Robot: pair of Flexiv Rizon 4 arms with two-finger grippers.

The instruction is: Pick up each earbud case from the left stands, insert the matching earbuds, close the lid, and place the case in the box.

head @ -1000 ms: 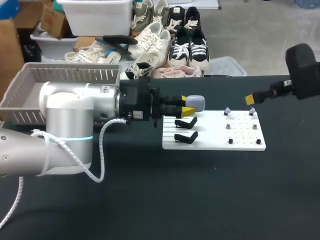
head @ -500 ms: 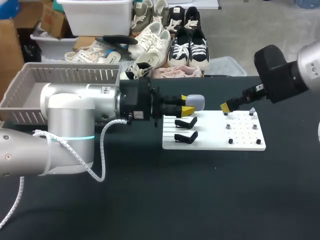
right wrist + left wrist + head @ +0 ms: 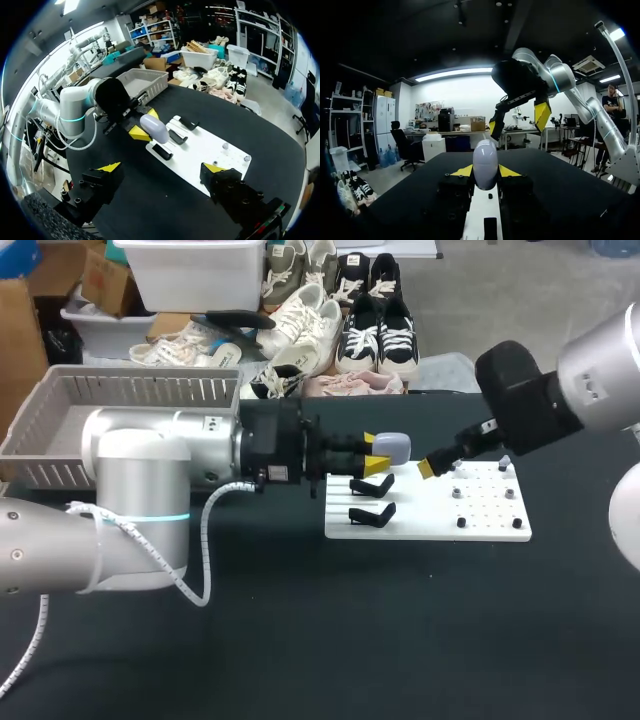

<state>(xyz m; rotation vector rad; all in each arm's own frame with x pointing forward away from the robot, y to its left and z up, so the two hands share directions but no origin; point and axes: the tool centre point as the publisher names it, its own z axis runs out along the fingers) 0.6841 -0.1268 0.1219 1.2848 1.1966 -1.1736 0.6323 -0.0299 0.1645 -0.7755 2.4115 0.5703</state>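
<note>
Your black table [image 3: 400,640] fills view. Grey basket [image 3: 60,430] at its 10 o'clock. White board [image 3: 430,515] at 2 o'clock. Your left claw [image 3: 374,451] clamped on grey earbud case [image 3: 392,445], over board's 10 o'clock corner. Your right claw [image 3: 161,168] spread wide, holding nothing, at case's 3 o'clock. Two black stands [image 3: 372,498] below case.

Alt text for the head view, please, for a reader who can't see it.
The left hand grips a pale grey earbud case by the far left corner of a white board on a black table. The open right hand hangs just right of the case. Two black stands on the board sit empty.
</note>
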